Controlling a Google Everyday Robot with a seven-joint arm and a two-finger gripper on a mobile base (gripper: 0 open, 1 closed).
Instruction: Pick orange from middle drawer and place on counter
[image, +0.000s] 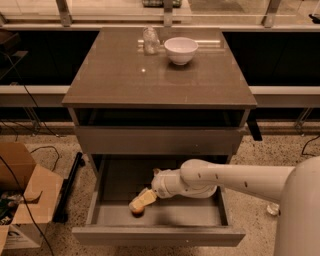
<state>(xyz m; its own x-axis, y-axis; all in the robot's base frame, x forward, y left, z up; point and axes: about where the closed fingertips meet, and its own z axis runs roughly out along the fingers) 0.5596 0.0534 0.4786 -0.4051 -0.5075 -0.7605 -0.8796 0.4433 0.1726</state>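
Observation:
The middle drawer is pulled out from the cabinet, low in the camera view. The orange lies at its front left on the grey drawer floor. My gripper reaches in from the right on the white arm and sits right over the orange, covering its top. Only the lower part of the orange shows under the gripper tip. The counter is the glossy grey-brown cabinet top above the drawers.
A white bowl and a clear bottle stand at the back of the counter. A shut drawer front sits above the open drawer. A cardboard box and cables lie on the speckled floor at the left.

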